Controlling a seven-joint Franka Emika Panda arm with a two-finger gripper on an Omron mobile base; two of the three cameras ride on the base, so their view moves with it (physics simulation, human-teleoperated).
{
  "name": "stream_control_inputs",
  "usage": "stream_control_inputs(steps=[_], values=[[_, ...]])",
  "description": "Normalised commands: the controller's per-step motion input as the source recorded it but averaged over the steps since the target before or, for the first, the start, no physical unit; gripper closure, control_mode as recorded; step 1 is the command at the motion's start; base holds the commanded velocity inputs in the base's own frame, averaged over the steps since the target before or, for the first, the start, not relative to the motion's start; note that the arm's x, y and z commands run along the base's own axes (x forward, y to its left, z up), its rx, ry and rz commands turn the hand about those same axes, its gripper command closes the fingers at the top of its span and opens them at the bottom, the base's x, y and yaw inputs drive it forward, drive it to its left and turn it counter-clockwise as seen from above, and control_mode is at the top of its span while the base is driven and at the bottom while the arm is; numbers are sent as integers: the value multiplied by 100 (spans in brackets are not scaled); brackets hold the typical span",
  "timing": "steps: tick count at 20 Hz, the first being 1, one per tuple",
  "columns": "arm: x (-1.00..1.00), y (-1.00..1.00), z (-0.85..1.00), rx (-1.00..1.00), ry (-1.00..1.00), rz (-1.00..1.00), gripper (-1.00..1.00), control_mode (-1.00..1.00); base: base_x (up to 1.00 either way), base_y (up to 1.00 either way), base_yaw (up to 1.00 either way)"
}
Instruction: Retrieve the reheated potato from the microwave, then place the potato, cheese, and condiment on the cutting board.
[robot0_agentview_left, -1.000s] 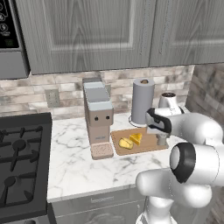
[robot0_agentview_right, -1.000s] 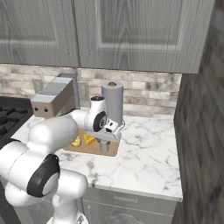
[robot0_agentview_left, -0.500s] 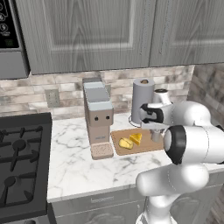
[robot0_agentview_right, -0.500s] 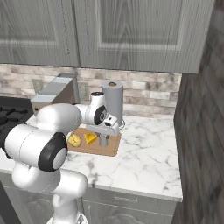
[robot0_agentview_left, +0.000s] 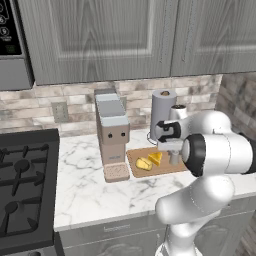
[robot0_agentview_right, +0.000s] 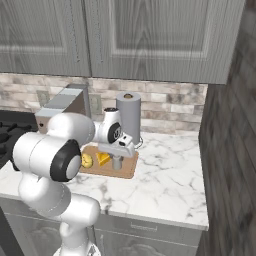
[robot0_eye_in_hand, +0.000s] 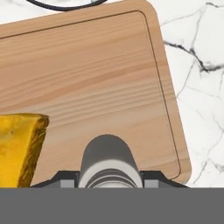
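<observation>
Since the earlier frames, the arm (robot0_agentview_left: 215, 152) had been swung left, and the gripper (robot0_agentview_right: 117, 156) had been carried from beside the board's right end to above its right half. The board, cheese and potato had not been shifted.

The microwave (robot0_agentview_left: 9, 47) was seen at the upper left, well apart from the work. On the counter (robot0_agentview_left: 80, 185) the board (robot0_agentview_left: 166, 168) was laid flat beside a boxy machine (robot0_agentview_left: 112, 132), with a paper-towel roll (robot0_agentview_right: 129, 116) behind it.

The condiment (robot0_eye_in_hand: 107, 157), a grey upright cylinder, was clamped between the gripper's jaws over the board's bare right part. Its base seemed to be at or just above the wood, though contact could not be told. The cheese (robot0_agentview_left: 156, 158) and the potato (robot0_agentview_left: 143, 163) were already lying on the board's left half, touching or nearly so, with the cheese just beside the condiment in the hand view.

The condiment was judged to be light and stiff, with a smooth round wall likely to slip or turn in a loose grip. Being tall and narrow, it would be tipped easily. It was best held around mid-body, as it was here, and set down squarely on its base, away from the cheese, before being released.
</observation>
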Motion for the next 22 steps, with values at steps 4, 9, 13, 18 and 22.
stream_control_inputs(steps=[4, 9, 13, 18, 22], values=[[5, 0, -17, 3, -1, 0, 100, -100, 0, 0, 0], [4, 0, -13, 3, -1, 0, 100, -100, 0, 0, 0], [6, 2, -6, 0, 0, 0, 100, -100, 0, 0, 0], [0, 9, -18, 1, 0, 0, -100, -100, 0, 0, 0], [-5, 5, -18, 0, 0, 0, -100, -100, 0, 0, 0]])
